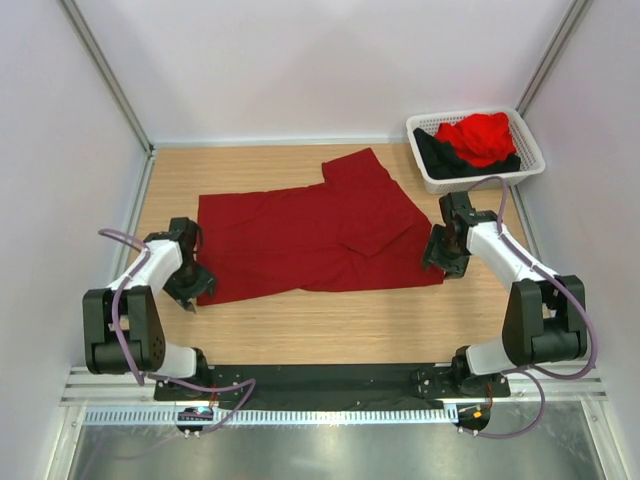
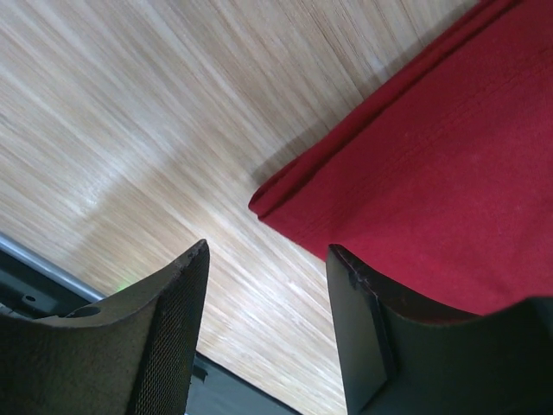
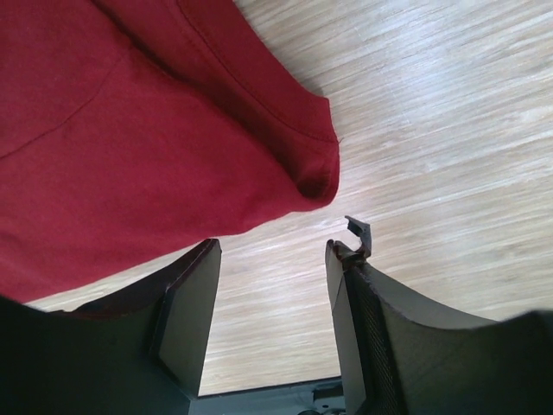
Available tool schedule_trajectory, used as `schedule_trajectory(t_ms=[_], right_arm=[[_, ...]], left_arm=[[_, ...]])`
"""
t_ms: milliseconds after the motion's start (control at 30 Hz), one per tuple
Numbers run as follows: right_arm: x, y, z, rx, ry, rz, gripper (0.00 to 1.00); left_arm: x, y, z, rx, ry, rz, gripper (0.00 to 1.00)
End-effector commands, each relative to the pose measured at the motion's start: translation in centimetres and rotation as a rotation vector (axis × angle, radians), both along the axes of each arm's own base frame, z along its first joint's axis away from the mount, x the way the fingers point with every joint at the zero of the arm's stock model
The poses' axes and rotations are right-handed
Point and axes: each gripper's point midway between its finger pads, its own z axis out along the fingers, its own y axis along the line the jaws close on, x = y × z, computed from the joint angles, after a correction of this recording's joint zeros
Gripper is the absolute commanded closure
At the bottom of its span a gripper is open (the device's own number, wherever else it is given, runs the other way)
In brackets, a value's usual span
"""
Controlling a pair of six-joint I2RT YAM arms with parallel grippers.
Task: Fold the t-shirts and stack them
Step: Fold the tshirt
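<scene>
Wooden table (image 1: 300,330) carries the crimson shirt (image 1: 310,235) spread flat, already folded in half lengthwise; red shirt (image 1: 480,138) and black shirt (image 1: 435,155) wait in the basket (image 1: 440,183). Left end effector (image 1: 189,296) and right end effector (image 1: 444,264) stand spread, empty, at its near corners.

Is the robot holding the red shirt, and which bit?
Nothing is held. The left gripper and right gripper both stand open beside corners of the dark red t-shirt, not pinching it.

Wooden table (image 1: 300,330) carries a crimson shirt (image 1: 310,235) spread flat at centre, and a white basket (image 1: 440,183) out at two o'clock.
</scene>
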Motion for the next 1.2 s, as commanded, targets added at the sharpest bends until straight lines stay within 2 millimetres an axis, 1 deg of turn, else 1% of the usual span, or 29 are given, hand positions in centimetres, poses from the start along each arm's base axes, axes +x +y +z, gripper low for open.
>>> schedule_trajectory(t_ms=[0, 67, 267, 367, 533, 633, 667, 733, 767, 800, 833, 867, 900, 967, 1000, 1033, 1067, 1100, 1167], right_arm=[[0.8, 0.1, -0.7, 0.015, -0.022, -0.029, 0.41], [0.6, 0.1, -1.1, 0.018, -0.007, -0.036, 0.41], [-0.1, -0.7, -1.9, -0.001, 0.008, -0.056, 0.4], [-0.3, -0.5, -2.4, 0.01, 0.017, -0.056, 0.42], [-0.2, -0.5, -3.3, 0.01, 0.01, -0.052, 0.42], [0.0, -0.6, -3.9, 0.006, 0.019, -0.051, 0.43], [0.1, -0.5, -4.0, 0.01, 0.016, -0.05, 0.44], [0.0, -0.6, -4.4, 0.009, 0.025, -0.051, 0.47], [0.0, -0.5, -4.8, 0.014, 0.023, -0.055, 0.49], [0.0, -0.5, -4.9, 0.018, 0.023, -0.057, 0.56], [0.0, -0.5, -5.2, 0.019, 0.023, -0.059, 0.6], [0.0, -0.5, -5.3, 0.02, 0.021, -0.062, 0.65], [-0.1, -0.7, -5.5, 0.01, 0.023, -0.067, 0.74], [-0.5, -1.1, -5.7, -0.014, 0.045, -0.075, 0.84], [-0.7, -1.8, -5.7, -0.047, 0.052, -0.085, 0.95], [-0.8, -2.2, -5.6, -0.065, 0.054, -0.091, 0.99], [-1.5, -2.6, -5.6, -0.088, 0.077, -0.102, 0.99], [-1.8, -3.2, -5.4, -0.117, 0.08, -0.108, 0.99], [-2.8, -3.6, -5.0, -0.13, 0.092, -0.124, 0.99]], left_arm=[[0.9, 0.7, -0.5, 0.03, -0.004, 0.012, 0.43], [0.8, 0.8, -0.7, 0.034, 0.013, 0.01, 0.43], [0.5, 1.0, -0.8, 0.038, 0.026, 0.018, 0.4], [0.4, 1.3, -0.9, 0.049, 0.036, 0.03, 0.42], [1.0, 1.7, -1.3, 0.054, 0.019, 0.019, 0.42], [1.4, 1.5, -1.7, 0.036, 0.007, 0.016, 0.49], [1.7, 1.5, -1.8, 0.033, -0.001, 0.011, 0.55], [1.8, 1.5, -2.0, 0.028, -0.002, 0.008, 0.64], [1.9, 1.6, -2.0, 0.029, -0.003, 0.005, 0.73], [1.9, 1.6, -2.0, 0.03, -0.001, 0.005, 0.78], [1.7, 1.8, -2.1, 0.032, 0.007, 0.013, 0.89], [1.6, 2.0, -2.1, 0.033, 0.012, 0.019, 0.95], [1.4, 2.4, -2.1, 0.035, 0.021, 0.036, 1.0], [0.9, 2.9, -2.0, 0.041, 0.038, 0.048, 1.0], [0.8, 3.2, -1.9, 0.048, 0.042, 0.05, 1.0], [0.7, 3.6, -1.8, 0.054, 0.047, 0.057, 1.0], [0.5, 3.8, -1.8, 0.059, 0.056, 0.056, 1.0], [0.4, 4.0, -1.9, 0.059, 0.061, 0.044, 1.0], [0.1, 4.1, -1.9, 0.063, 0.078, 0.039, 1.0]])
